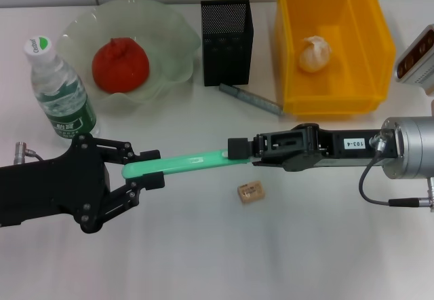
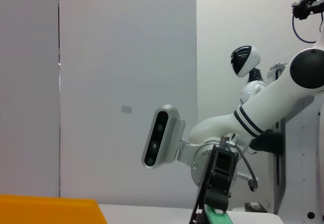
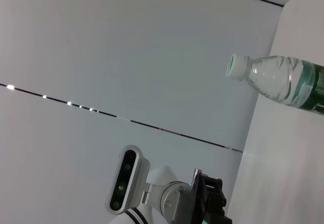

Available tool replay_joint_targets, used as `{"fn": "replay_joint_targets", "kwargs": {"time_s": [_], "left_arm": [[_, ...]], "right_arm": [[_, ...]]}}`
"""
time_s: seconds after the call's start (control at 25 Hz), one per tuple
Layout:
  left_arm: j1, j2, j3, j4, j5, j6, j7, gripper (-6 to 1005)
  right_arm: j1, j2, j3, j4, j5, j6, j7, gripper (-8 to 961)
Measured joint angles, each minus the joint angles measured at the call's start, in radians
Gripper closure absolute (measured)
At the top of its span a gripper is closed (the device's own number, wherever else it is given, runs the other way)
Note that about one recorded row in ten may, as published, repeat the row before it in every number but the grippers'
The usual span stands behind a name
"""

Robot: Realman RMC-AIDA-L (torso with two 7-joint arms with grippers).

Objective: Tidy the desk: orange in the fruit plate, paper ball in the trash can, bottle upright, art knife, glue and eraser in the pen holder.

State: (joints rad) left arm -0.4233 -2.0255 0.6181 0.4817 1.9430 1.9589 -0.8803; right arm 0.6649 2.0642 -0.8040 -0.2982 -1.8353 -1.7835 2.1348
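Note:
A long green stick-shaped item (image 1: 193, 162) hangs above the table between my two grippers. My right gripper (image 1: 237, 149) is shut on its right end. My left gripper (image 1: 150, 169) is shut on its left end. The orange (image 1: 121, 64) lies in the fruit plate (image 1: 169, 28). The paper ball (image 1: 314, 53) lies in the trash can (image 1: 332, 103). The bottle (image 1: 60, 89) stands upright at the left and also shows in the right wrist view (image 3: 283, 82). The eraser (image 1: 250, 192) lies on the table below the right gripper. The pen holder (image 1: 227, 42) stands at the back middle.
A slim grey stick-like tool (image 1: 251, 100) lies on the table between the pen holder and the trash can. The left wrist view shows my right gripper (image 2: 218, 183) with the green item (image 2: 217, 216) and a corner of the trash can (image 2: 45, 209).

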Motion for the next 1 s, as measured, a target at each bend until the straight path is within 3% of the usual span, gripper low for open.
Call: {"fn": "replay_joint_targets", "kwargs": {"time_s": [0.6,1.0], "left_arm": [[0.003,-0.004,-0.029,0.0,-0.003,-0.004,-0.026,763],[0.005,-0.001,-0.029,0.0,-0.003,-0.001,-0.027,429]], "right_arm": [[-0.003,0.001,-0.002,0.001,0.0,0.001,-0.006,786],[-0.004,0.001,0.002,-0.002,0.001,0.001,-0.006,786]]}}
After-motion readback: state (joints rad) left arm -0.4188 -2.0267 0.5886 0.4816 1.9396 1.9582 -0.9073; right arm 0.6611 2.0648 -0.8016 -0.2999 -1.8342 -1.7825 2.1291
